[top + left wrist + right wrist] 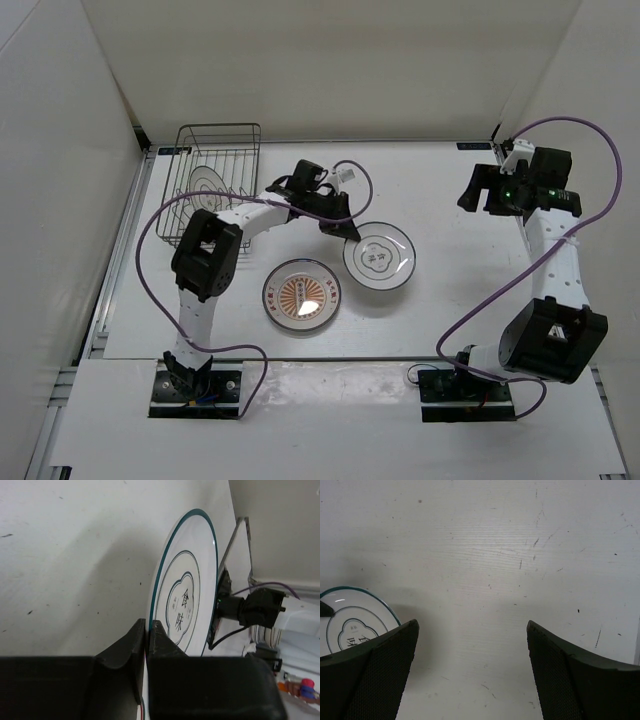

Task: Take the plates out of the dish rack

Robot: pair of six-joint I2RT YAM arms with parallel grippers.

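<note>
My left gripper [347,229] is shut on the far-left rim of a white plate with a grey motif [381,256]. The plate is about level at the table's middle; I cannot tell if it rests on the table. In the left wrist view the fingertips [158,628] pinch the plate's rim [187,600]. The orange sunburst plate [301,294] lies flat on the table. Another white plate [208,185] stands upright in the wire dish rack [250,150] at the back left. My right gripper [468,196] is open and empty at the right; its wrist view [472,630] shows the held plate [355,622] at lower left.
White walls enclose the table on the left, back and right. A purple cable [150,225] loops from the left arm beside the rack. The right arm's cable [590,135] arcs at the far right.
</note>
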